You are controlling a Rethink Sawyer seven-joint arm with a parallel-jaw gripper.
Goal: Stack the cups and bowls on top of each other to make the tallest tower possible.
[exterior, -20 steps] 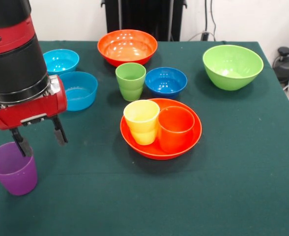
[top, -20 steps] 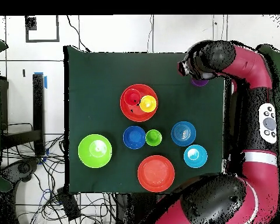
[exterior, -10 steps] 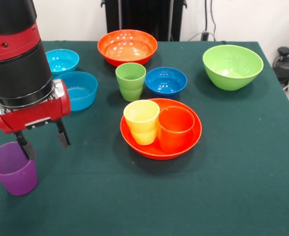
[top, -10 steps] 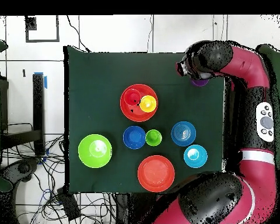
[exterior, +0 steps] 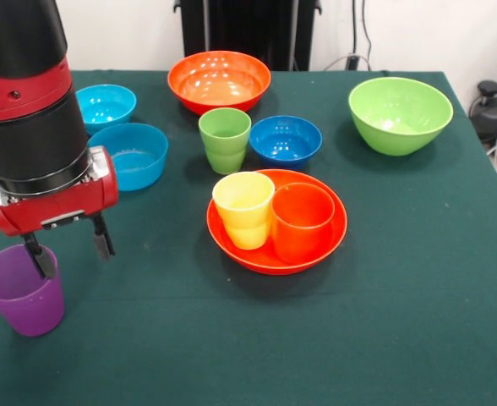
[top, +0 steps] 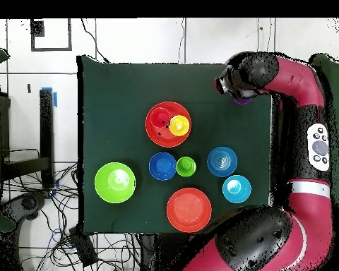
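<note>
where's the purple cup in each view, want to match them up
Front view: the purple cup stands at the lower left corner, with the gripper open just above its rim.
Overhead view: only a purple sliver shows at the cloth's upper right, under the arm's wrist.
Shared landmark: the orange bowl holding the yellow and orange cups.

A matt dark green cloth (exterior: 417,279) is seen laid smooth over the bench, the bowls (exterior: 219,79) are shown in glossy, light-catching plastic, and the cups (exterior: 225,139) in smooth plastic of duller sheen.
</note>
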